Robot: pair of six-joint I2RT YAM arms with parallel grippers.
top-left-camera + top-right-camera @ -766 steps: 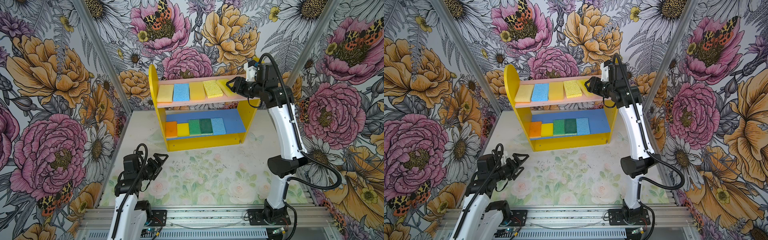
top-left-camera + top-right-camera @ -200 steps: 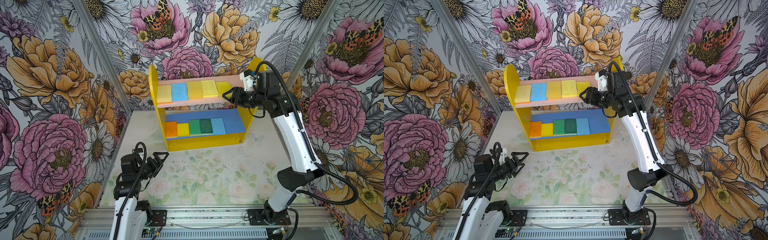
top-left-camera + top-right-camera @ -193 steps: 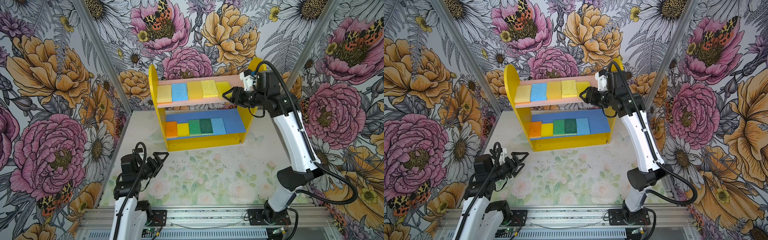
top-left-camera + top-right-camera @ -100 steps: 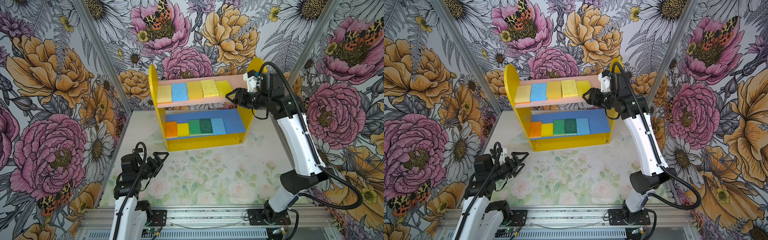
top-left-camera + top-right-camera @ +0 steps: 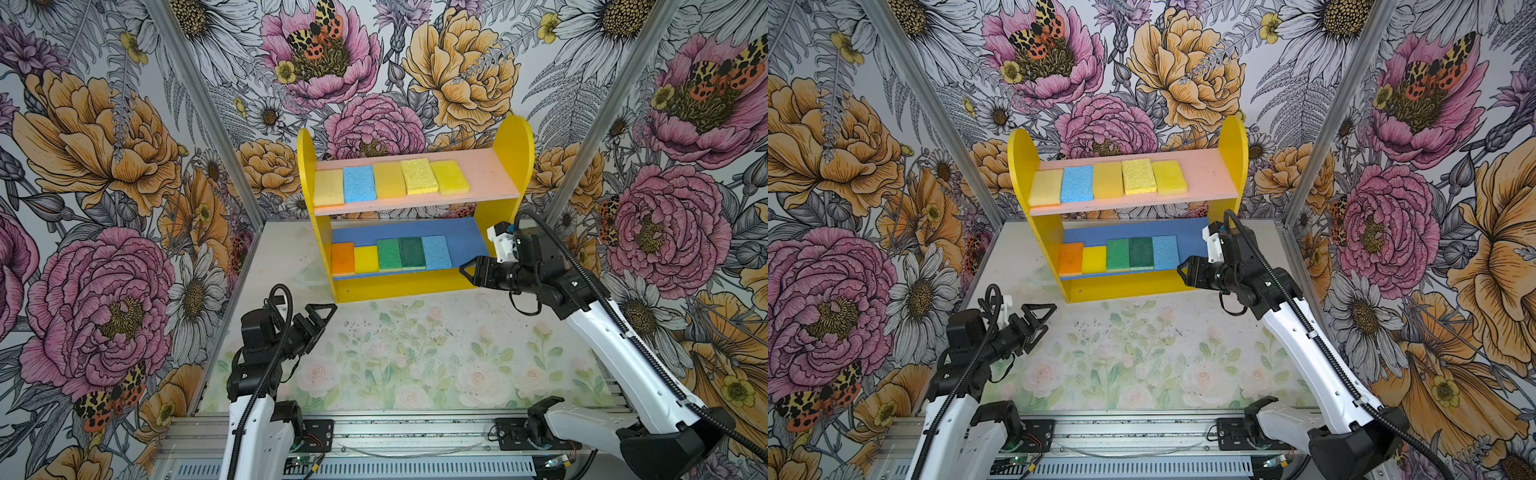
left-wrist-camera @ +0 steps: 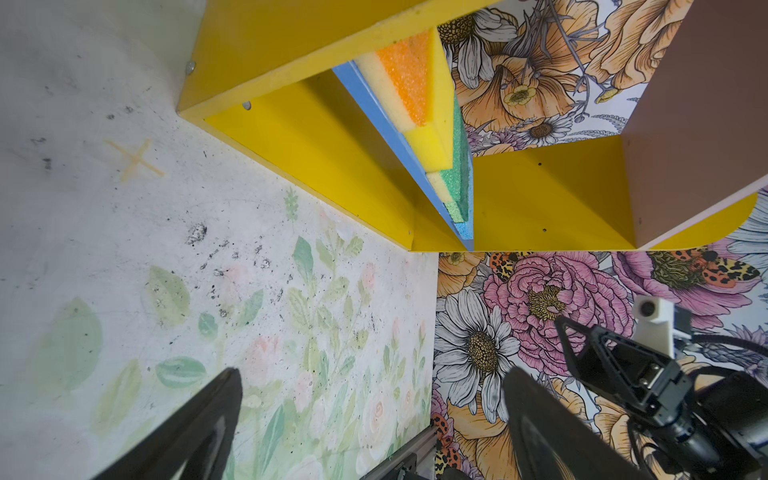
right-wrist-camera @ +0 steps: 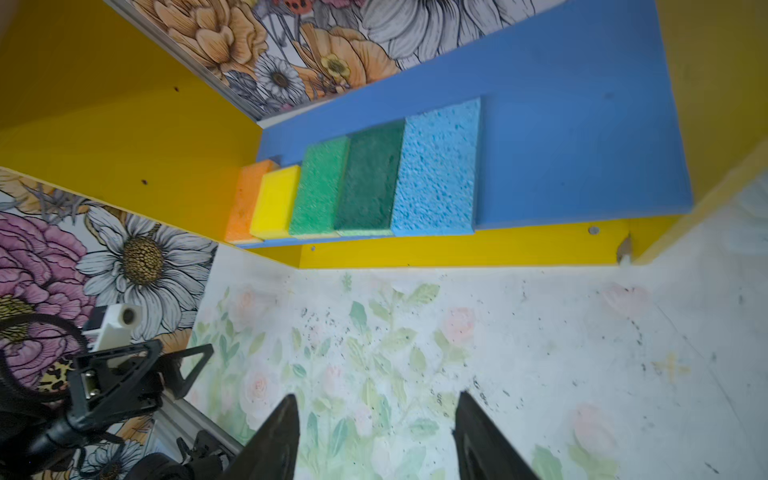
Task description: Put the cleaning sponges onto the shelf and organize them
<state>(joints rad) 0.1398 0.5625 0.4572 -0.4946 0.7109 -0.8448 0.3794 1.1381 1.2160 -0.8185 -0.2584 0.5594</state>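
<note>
Lying flat in two rows, all ten rectangular, porous foam cleaning sponges (image 5: 389,180) are on the small two-tier wooden shelf (image 5: 513,141) with yellow round-topped side panels. Five sit side by side on its pink upper board (image 5: 486,174): one pale yellow sponge (image 5: 328,188), one light blue sponge (image 5: 359,183) and three stronger yellow sponges (image 5: 449,178) (the middle one of these has a coarser, glittery face). Five more line the blue lower board (image 5: 465,241): one orange sponge (image 5: 343,258), one shorter yellow sponge (image 5: 365,258), two green sponges (image 5: 389,254), one lighter and one darker, and a second blue sponge (image 5: 436,252). Both rows start at the left panel, leaving bare board at the right.

The shelf stands at the back of a white tabletop with a faded flower print (image 5: 415,353). Just in front of the shelf's right end, the right gripper (image 7: 376,399) hovers with its two black fingers spread and nothing between them. The left gripper (image 6: 374,374) hangs over the table's front left, well apart from the shelf, jaws wide and empty.
</note>
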